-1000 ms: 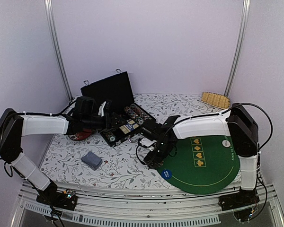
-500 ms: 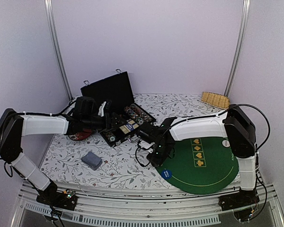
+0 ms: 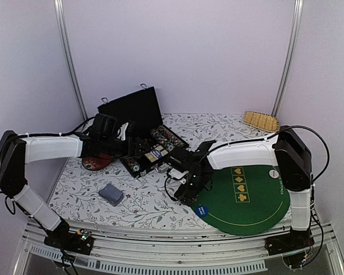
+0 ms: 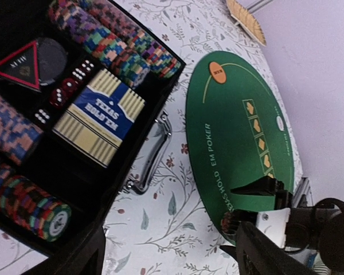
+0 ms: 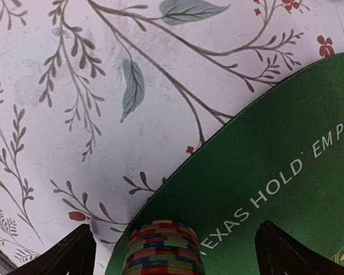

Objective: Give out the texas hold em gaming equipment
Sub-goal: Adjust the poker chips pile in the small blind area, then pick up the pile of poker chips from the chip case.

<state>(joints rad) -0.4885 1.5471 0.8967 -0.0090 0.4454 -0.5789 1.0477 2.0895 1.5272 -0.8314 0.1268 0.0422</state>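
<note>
Although the right gripper (image 5: 173, 238) has barely shifted, we find its jaws spread clear around the multicoloured striped poker-chip stack (image 5: 163, 249): judged released.

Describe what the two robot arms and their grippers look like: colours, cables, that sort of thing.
The left arm and the right arm both have smooth white tubular links joined by bulky black joint housings. Thin black cables run along them, and one loops out by the right arm's elbow. The left gripper and right gripper are black. The right one's fingers look dark and wedge-shaped.
</note>
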